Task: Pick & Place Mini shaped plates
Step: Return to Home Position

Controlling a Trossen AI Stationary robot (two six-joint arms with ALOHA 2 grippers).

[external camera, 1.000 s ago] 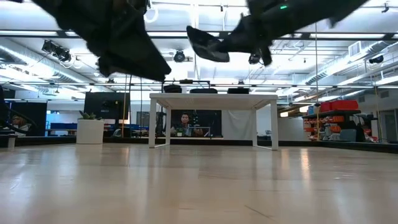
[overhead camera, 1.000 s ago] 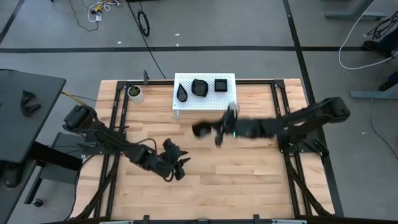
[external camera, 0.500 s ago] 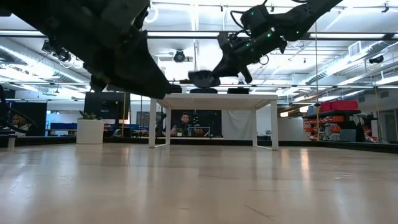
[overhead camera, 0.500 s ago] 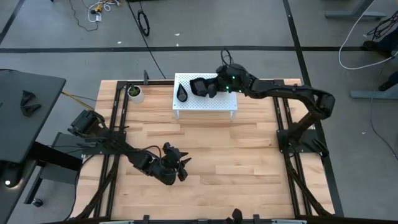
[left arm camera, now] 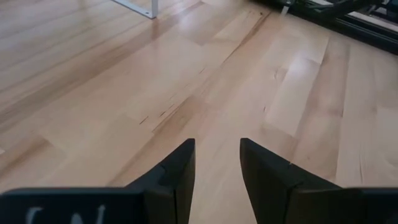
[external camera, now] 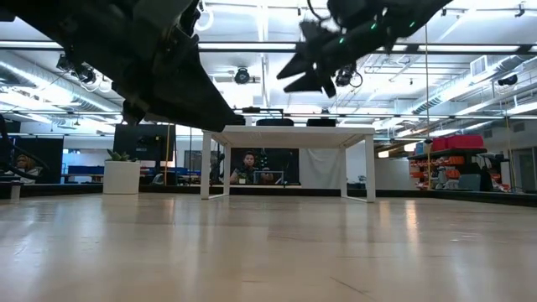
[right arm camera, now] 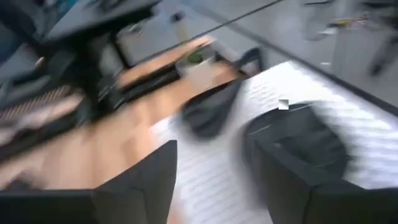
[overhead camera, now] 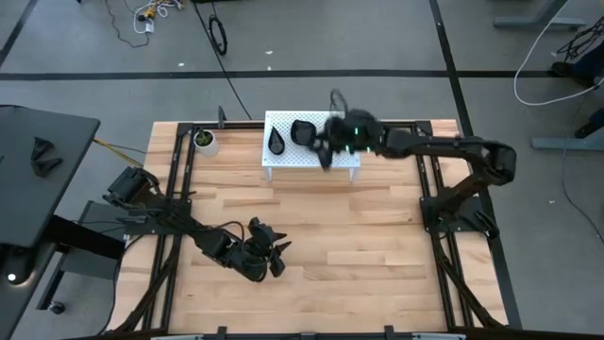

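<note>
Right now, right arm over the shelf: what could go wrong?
1. The open right tool hangs above the shelf, beside the lobed plate and leaf plate; a low or sideways pull-out could knock them off.
2. It hides the shelf's right end from above, so nothing there can be checked.
The left tool waits open, far from the shelf.

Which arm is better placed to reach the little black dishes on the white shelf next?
Right. The right gripper hangs open over the white shelf beside the black dishes; the left gripper is far off, low over the table.
</note>
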